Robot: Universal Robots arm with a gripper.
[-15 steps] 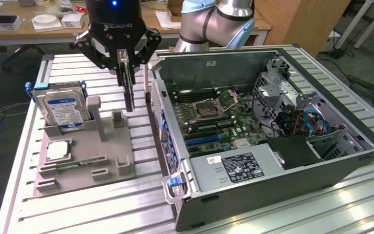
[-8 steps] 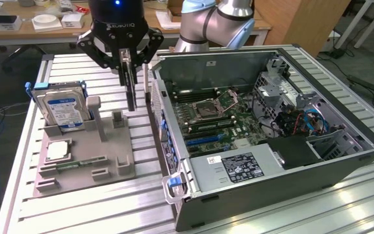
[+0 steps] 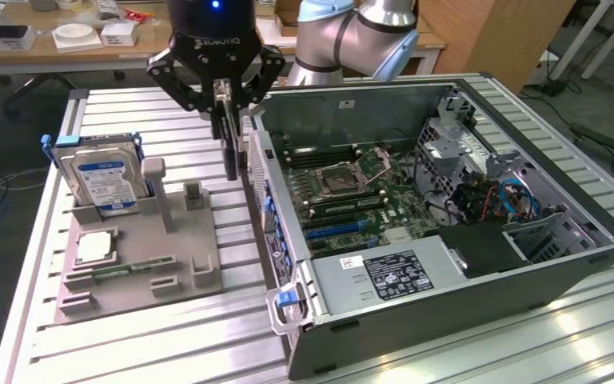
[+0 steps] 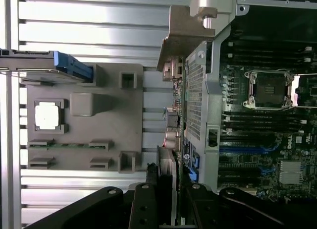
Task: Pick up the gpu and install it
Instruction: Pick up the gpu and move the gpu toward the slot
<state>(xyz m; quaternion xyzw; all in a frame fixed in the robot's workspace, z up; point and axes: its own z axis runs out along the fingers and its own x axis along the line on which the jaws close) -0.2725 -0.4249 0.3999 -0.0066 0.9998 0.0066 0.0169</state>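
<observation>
Nearest the exterior camera: one slatted aluminium table (image 3: 125,344) carrying one grey fixture tray (image 3: 179,256) and one open computer case (image 3: 446,320), side by side.

On the tray: 1 memory stick (image 3: 131,270) standing on its long edge, 1 CPU chip (image 3: 93,246) flat in its pocket, and behind those 1 hard drive (image 3: 105,180) standing upright with its blue-white label facing the camera. The same three show in the wrist view: stick (image 4: 64,144), chip (image 4: 48,115), drive (image 4: 49,65) edge-on.

In the case: 1 power supply (image 3: 387,276) at the near end, then 1 motherboard (image 3: 334,200) with 1 CPU socket (image 3: 348,172).

Further back is the gripper (image 3: 225,100), fingers clamped on the top edge of the gpu (image 3: 230,148). One card, hanging vertical and edge-on to the exterior view, off the tray. It sits over the strip between tray and case wall, just beside the wall, and is not seated in the motherboard.

Wrist view looks down the card (image 4: 168,162); its silver bracket end reaches the case rim, with the motherboard (image 4: 257,135) off to one side and the tray (image 4: 99,135) to the other.

Behind: 1 arm (image 3: 355,36) — then a wooden bench (image 3: 29,56) with small boxes, well apart.
</observation>
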